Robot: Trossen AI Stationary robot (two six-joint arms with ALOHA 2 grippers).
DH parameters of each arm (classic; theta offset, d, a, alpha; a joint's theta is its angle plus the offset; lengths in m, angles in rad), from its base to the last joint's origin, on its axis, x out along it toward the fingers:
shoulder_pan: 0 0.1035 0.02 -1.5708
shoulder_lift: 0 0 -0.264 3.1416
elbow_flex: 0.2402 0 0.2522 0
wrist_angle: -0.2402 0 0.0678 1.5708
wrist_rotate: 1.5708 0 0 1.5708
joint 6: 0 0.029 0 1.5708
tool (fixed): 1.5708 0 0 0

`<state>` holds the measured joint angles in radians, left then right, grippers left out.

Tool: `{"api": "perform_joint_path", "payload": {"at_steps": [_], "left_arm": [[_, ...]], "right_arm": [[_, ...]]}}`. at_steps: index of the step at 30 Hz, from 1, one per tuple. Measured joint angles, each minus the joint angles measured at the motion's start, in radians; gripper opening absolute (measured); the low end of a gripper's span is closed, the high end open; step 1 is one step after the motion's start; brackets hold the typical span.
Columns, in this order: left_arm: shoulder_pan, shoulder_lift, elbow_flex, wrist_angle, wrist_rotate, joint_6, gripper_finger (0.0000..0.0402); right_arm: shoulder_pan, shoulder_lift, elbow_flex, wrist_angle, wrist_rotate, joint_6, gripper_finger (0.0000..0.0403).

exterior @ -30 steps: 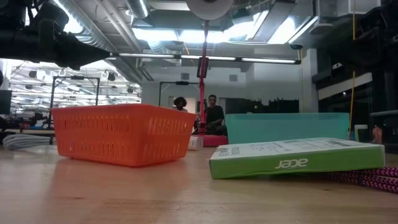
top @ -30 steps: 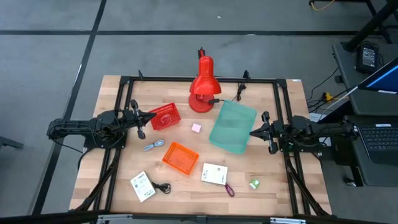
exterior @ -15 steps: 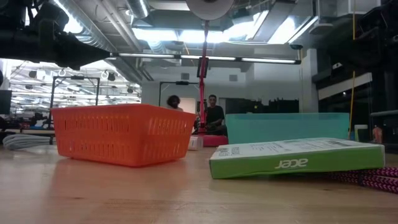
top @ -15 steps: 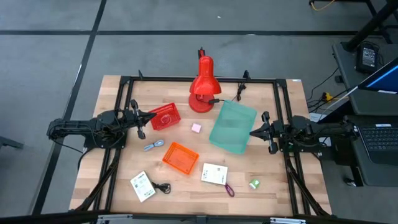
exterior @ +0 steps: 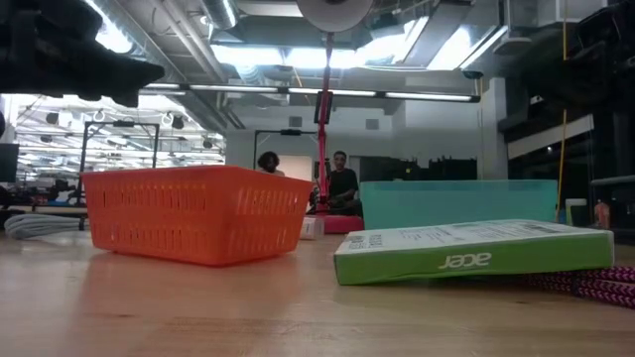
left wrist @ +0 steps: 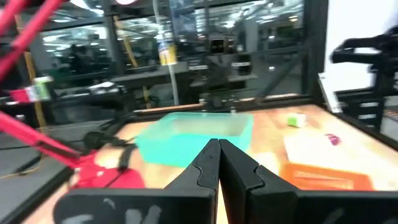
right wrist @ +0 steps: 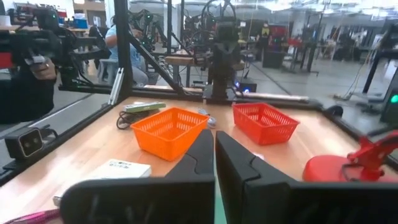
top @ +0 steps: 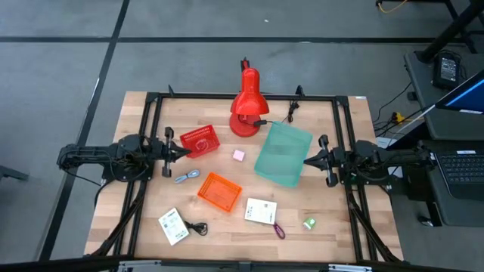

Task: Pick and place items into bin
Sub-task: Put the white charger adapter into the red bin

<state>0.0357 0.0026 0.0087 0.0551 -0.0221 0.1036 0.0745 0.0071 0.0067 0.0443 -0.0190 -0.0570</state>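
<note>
Wooden bench (top: 144, 219), largest thing first: teal bin (top: 282, 154) at centre-right, red lamp (top: 246, 106) behind it. Orange basket (top: 219, 190) and red basket (top: 200, 140) left of the bin. Items untouched: white cards (top: 261, 211) (top: 172, 226), pink cube (top: 238, 156) near the bin. Left jaws (top: 178, 151) clenched, now swung slightly toward the front by the red basket; right jaws (top: 308, 160) clenched at the bin's edge. No pick begun
</note>
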Motion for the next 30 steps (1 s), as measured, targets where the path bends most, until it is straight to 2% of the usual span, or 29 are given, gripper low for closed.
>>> {"api": "perform_joint_path", "payload": {"at_steps": [11, 18, 24, 30], "left_arm": [[0.000, 0.000, 0.002, 0.031, -0.139, -0.109, 0.0002], [0.000, 0.017, 0.003, 0.057, -0.141, -0.136, 0.0002], [0.000, 0.093, 0.003, 0.140, -0.144, -0.172, 0.0002], [0.000, 0.224, 0.003, 0.277, -0.142, -0.172, 0.0002]], "right_arm": [[0.000, 0.000, 0.000, 0.018, 0.071, 0.005, 0.0000], [0.000, 0.006, 0.000, 0.050, 0.135, 0.032, 0.0000], [0.000, 0.051, 0.000, 0.100, 0.145, 0.031, 0.0000], [0.000, 0.138, 0.000, 0.189, 0.145, 0.030, 0.0000]]}}
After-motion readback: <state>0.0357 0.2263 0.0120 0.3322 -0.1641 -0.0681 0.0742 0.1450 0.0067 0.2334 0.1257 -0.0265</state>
